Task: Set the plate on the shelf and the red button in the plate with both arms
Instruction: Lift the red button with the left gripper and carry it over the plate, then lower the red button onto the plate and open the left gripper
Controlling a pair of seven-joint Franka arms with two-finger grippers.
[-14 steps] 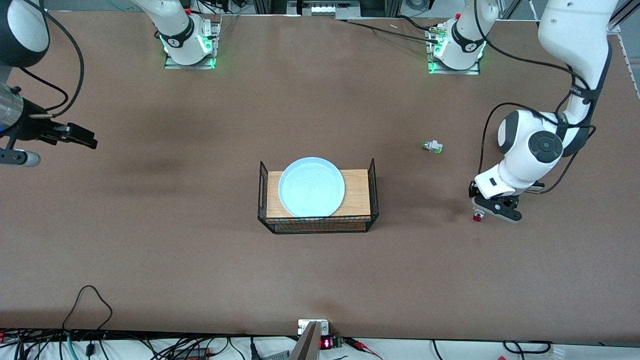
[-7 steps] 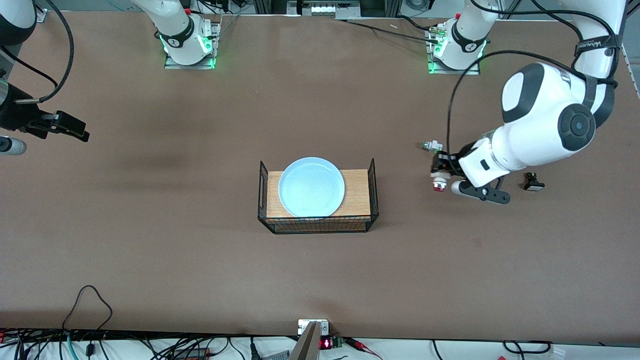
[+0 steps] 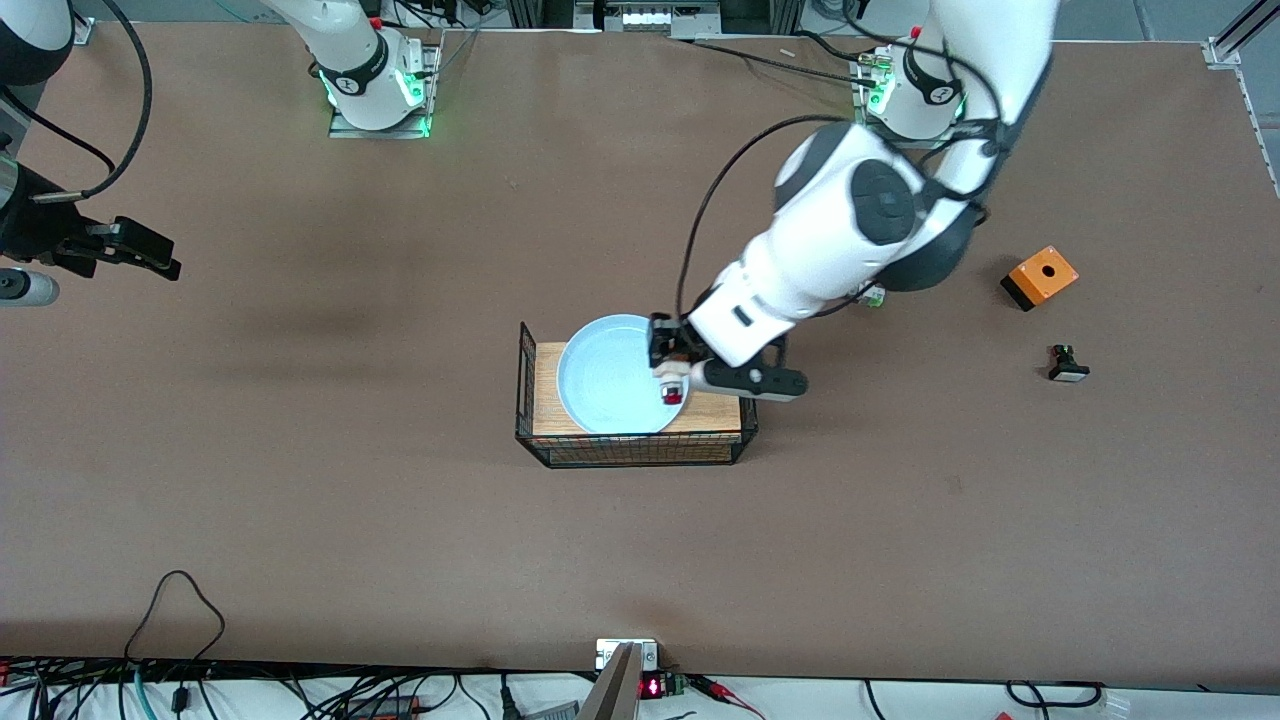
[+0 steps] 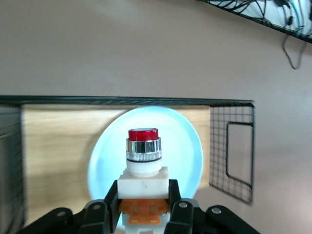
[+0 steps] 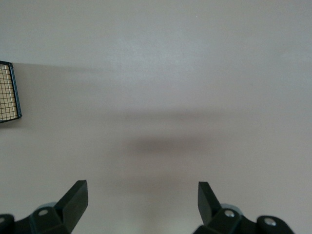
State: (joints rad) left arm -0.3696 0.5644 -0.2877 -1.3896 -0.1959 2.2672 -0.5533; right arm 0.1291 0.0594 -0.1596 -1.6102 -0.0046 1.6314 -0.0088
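Note:
The pale blue plate (image 3: 612, 378) lies on the wooden tray (image 3: 718, 398) inside a black wire basket at the table's middle. My left gripper (image 3: 670, 381) hangs over the plate's edge toward the left arm's end, shut on the red button (image 3: 671, 393). In the left wrist view the red button (image 4: 143, 161) points its red cap at the plate (image 4: 187, 146), its white body clamped between the black fingers (image 4: 110, 197). My right gripper (image 3: 150, 260) waits over bare table at the right arm's end, open, with nothing between its fingertips (image 5: 78, 195).
A black wire basket (image 3: 745, 345) rises at both ends of the tray. Toward the left arm's end lie an orange box (image 3: 1039, 276), a black button with white cap (image 3: 1067, 364) and a white part with green tip (image 3: 874, 295), half hidden by the left arm.
My left arm has carried the red button from the table at its own end across to above the plate. The orange box and black button have come into view. The right gripper barely shifted.

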